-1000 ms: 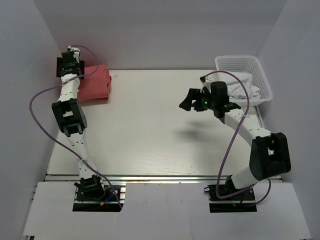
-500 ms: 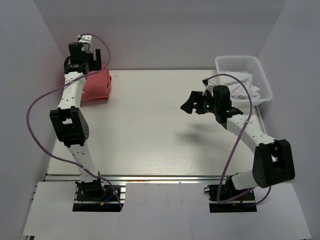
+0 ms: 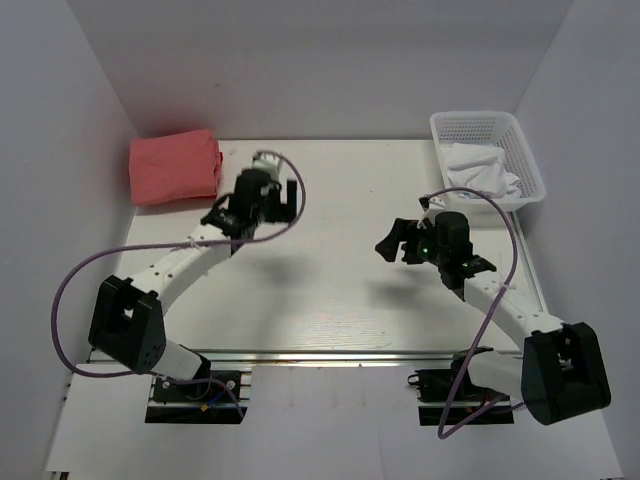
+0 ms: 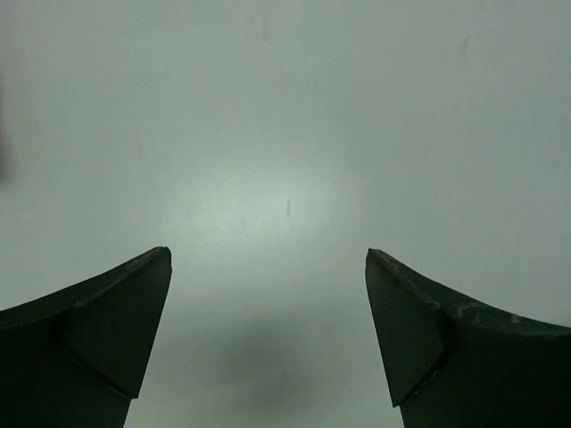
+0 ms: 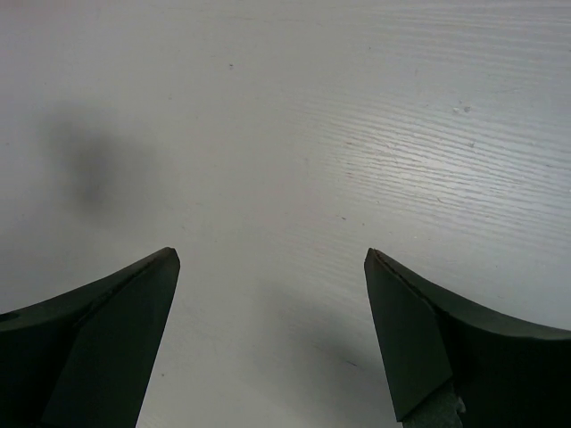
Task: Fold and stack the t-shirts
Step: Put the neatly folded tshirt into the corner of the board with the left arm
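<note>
The folded t-shirt [image 3: 175, 167], of a pinkish red colour, lies at the far left corner of the white table [image 3: 330, 280], close to the left wall; from above I cannot tell if it is one piece or two pieces lying one on the other. No gripper touches it. The left gripper [image 3: 256, 202] hangs over the table to the right of the t-shirt, apart from it, with its jaws spread wide and nothing between them; in the left wrist view its two dark fingers [image 4: 98, 343] frame only a plain pale surface. The right gripper [image 3: 393, 240] is over the right half of the table, also wide open and holding nothing, and its fingers [image 5: 98, 343] show only the bare wood-grain top between them. At the far right corner stands a white mesh basket [image 3: 520, 135], and a crumpled white cloth [image 3: 480, 168] lies inside it, well apart from both grippers.
</note>
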Robot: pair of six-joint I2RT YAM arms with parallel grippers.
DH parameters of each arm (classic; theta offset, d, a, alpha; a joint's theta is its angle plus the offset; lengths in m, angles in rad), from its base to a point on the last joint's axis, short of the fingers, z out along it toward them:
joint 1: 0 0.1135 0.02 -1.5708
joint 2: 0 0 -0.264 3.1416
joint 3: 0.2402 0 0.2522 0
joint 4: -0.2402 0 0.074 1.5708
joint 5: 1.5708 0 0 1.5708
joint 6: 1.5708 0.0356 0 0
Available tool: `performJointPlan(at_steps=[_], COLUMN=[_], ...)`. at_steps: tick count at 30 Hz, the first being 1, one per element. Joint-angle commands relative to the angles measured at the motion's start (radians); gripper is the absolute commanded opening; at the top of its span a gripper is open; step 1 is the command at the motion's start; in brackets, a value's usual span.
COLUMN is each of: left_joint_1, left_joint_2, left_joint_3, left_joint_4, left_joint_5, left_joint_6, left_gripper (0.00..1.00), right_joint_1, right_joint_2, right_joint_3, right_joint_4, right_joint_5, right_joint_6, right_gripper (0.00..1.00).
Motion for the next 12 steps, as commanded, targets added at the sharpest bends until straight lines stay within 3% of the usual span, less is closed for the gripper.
performJointPlan(at_steps=[1,4,8,12], left_joint_1=[-0.083,-0.134,-0.171,-0.189], left_joint_2=[-0.131,-0.22,-0.263,-0.303], left_joint_3=[-0.251,-0.391,-0.402,-0.423], left_joint_4=[0.079,0.11,0.066,0.11], left_joint_5=[-0.026,-0.023,-0.171,-0.121], left_joint_6=[-0.131,-0.147,-0.159,-0.125], left_gripper=[1.0,1.0,1.0,1.0], right_joint_1=[-0.005,-0.001,-0.002,0.001], right_joint_2=[-0.065,-0.091,-0.098,-0.094], right_joint_3=[-0.051,-0.096,-0.133,-0.142], right_joint_4=[0.023,0.073,0.152,0.192], right_joint_5=[0.066,0.051,0.008,-0.013], right_joint_6=[-0.018,0.007,0.019,0.028], right_gripper=[0.9,0.9,0.9,0.9])
